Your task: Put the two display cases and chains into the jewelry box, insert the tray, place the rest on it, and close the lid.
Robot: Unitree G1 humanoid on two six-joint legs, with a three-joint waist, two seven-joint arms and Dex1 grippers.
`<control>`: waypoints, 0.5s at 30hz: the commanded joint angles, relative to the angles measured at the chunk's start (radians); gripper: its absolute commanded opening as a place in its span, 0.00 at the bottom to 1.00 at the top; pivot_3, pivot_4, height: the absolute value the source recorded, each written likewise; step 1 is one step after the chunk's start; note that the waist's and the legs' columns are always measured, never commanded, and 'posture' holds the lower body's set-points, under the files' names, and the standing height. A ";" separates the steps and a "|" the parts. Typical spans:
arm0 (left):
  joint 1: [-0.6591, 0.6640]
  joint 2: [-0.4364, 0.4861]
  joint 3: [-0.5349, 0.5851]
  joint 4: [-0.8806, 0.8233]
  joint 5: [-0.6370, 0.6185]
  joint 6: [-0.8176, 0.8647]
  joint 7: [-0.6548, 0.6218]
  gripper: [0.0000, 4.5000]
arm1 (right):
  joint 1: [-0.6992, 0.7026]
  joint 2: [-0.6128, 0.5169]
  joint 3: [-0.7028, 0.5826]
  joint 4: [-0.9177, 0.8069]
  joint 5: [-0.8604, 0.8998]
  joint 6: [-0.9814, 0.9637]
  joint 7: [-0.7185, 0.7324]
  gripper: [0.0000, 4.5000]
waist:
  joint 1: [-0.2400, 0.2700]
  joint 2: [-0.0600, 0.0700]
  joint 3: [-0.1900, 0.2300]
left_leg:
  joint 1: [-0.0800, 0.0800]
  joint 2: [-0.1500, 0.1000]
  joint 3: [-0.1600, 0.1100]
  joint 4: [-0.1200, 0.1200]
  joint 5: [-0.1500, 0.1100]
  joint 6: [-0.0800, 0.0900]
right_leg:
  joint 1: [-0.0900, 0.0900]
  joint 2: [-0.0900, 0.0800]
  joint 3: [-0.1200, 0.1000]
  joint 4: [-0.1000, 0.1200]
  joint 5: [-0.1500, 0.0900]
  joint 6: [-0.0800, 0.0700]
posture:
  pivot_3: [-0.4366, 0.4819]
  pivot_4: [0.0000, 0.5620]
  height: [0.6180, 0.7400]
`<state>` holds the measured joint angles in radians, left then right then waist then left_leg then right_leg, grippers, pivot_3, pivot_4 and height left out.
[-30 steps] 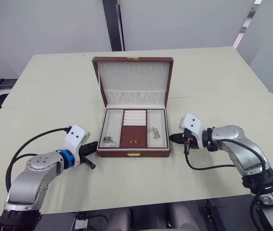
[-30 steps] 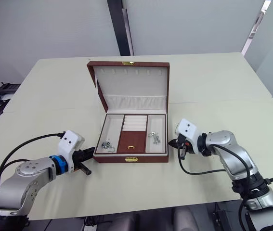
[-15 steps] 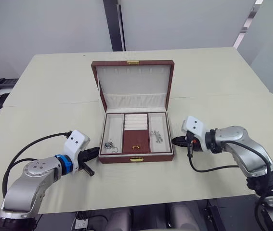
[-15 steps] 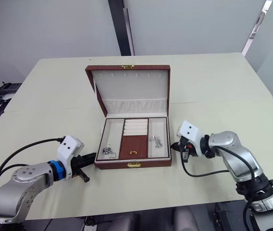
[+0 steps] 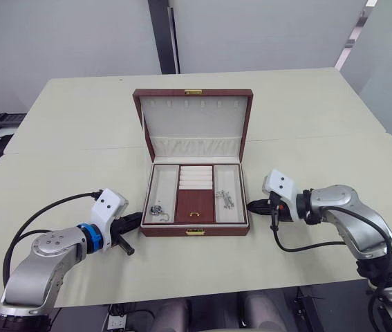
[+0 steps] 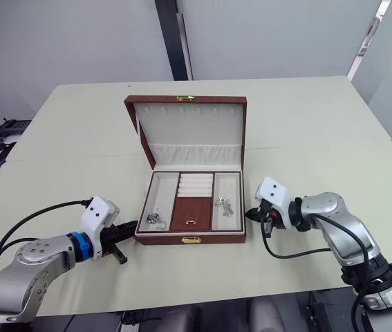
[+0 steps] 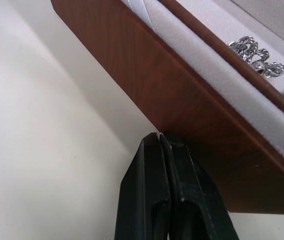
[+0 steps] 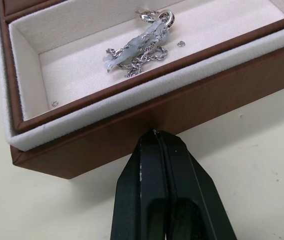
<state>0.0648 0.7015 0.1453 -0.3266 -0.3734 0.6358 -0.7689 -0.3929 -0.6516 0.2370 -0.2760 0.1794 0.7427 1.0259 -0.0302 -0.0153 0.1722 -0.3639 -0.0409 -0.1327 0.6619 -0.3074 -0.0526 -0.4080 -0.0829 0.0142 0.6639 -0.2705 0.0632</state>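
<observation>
Left gripper (image 7: 160,136) pinched tight, holds nothing, tip touching left wall of jewelry box (image 5: 196,231). Right gripper (image 8: 155,133) same, squeezed tight, empty, tip on right wall. Box sits mid table (image 5: 64,138), tray in, silver pieces (image 5: 156,208) inside, lid (image 5: 196,124) standing up. Push both sides evenly, gently, so box stays straight. Lid next, you'd guess.
</observation>
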 commanded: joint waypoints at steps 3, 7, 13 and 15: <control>0.008 -0.013 -0.045 -0.031 -0.016 -0.031 -0.033 0.01 | 0.007 0.032 -0.015 -0.060 0.064 -0.004 -0.006 0.00 | 0.000 0.000 0.000 | 0.000 0.000 0.000 0.000 0.000 0.000 | 0.000 0.000 0.000 0.000 0.000 0.000 | 0.48 0.27 1.00; 0.016 0.006 0.013 -0.001 -0.015 -0.054 -0.033 0.01 | 0.014 0.030 -0.067 -0.039 0.054 0.002 -0.054 0.00 | -0.001 0.000 0.000 | 0.000 0.000 0.000 0.000 0.000 0.000 | 0.000 0.000 0.000 0.000 0.000 0.000 | 0.48 0.27 1.00; 0.069 0.035 0.122 0.011 -0.023 -0.077 -0.033 0.01 | 0.021 0.016 -0.116 -0.028 0.067 0.018 -0.118 0.00 | -0.001 0.000 0.000 | 0.000 0.000 0.000 0.000 0.000 0.000 | 0.000 0.000 0.000 0.000 0.000 0.000 | 0.48 0.27 1.00; 0.093 0.034 0.164 0.009 -0.030 -0.092 -0.030 0.01 | 0.034 0.003 -0.132 -0.037 0.074 0.014 -0.124 0.00 | 0.001 0.000 0.000 | 0.000 0.000 0.000 0.000 0.000 0.000 | 0.000 0.000 0.000 0.000 0.000 0.000 | 0.48 0.27 1.00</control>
<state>0.1513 0.7263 0.2624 -0.3030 -0.3890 0.5692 -0.7972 -0.3622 -0.6321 0.1387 -0.2746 0.2330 0.7607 0.9101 -0.0296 -0.0153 0.1723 -0.3639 -0.0407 -0.1329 0.6619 -0.3077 -0.0519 -0.4079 -0.0828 0.0141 0.6638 -0.2704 0.0632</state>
